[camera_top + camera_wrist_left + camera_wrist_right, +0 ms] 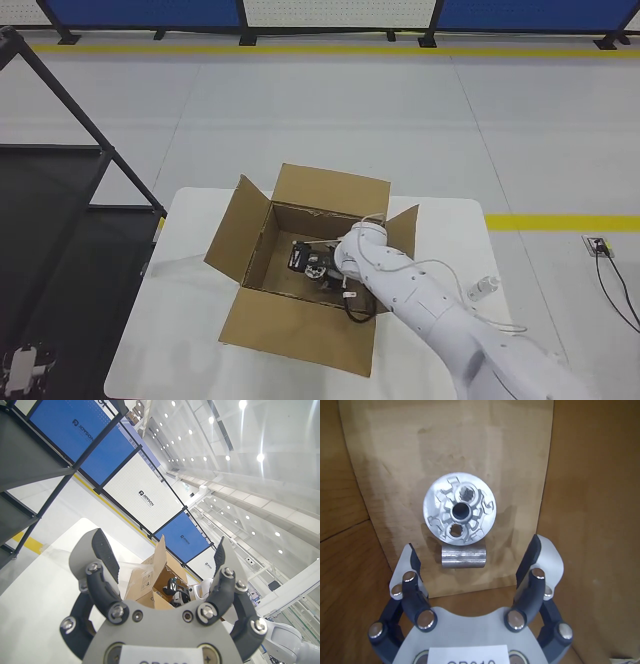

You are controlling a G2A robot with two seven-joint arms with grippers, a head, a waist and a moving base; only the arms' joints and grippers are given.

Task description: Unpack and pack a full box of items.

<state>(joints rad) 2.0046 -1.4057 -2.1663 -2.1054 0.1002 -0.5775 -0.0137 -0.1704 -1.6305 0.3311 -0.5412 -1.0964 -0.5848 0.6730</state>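
An open cardboard box point(300, 330) stands on the white table point(180, 330) with its flaps spread. My right arm goes down into the box, and its gripper point(305, 262) hangs low inside. In the right wrist view that gripper point(475, 553) is open above the box floor. A round metal disc point(459, 508) with holes lies on the floor, with a short metal cylinder point(463, 558) beside it, between and just beyond the fingertips. My left gripper point(162, 547) is open and holds nothing; it is tilted up, with the box point(160, 585) and the right arm farther off.
A dark metal rack point(50, 230) stands left of the table. A strip of clear tape sticks out from the box over the table. A small white object point(483, 287) sits at the table's right edge. Blue and white panels point(300, 12) line the far floor.
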